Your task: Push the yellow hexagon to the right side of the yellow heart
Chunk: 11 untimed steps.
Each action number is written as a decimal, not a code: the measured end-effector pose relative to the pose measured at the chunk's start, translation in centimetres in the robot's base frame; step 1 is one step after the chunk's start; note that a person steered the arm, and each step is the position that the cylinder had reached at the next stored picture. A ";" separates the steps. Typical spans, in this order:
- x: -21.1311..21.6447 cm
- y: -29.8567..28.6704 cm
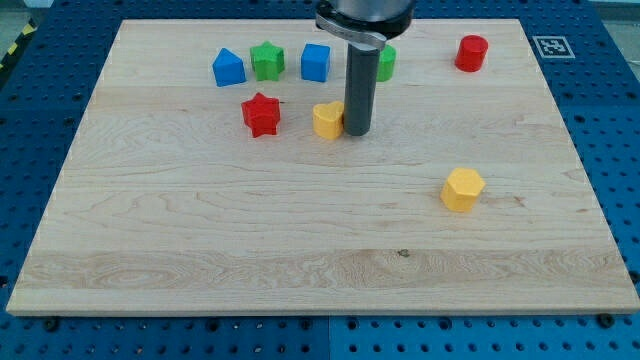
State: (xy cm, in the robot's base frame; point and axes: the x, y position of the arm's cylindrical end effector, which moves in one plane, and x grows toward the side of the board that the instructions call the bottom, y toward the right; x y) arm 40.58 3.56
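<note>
The yellow hexagon (462,189) lies on the wooden board at the view's right, below centre. The yellow heart (327,120) lies near the view's top centre. My tip (357,133) stands right beside the heart, on its right side, touching or nearly touching it. The hexagon is well apart from my tip, down and to the right. The rod hides part of a green block (386,62) behind it.
A red star (261,114) lies left of the heart. Along the view's top stand a blue block (228,68), a green star (267,60), a blue cube (315,62) and a red cylinder (471,53). The board's edge (320,313) runs along the view's bottom.
</note>
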 end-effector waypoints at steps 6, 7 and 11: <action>7.7 14.4; 10.6 18.0; 12.9 14.0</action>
State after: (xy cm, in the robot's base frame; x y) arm 53.46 17.61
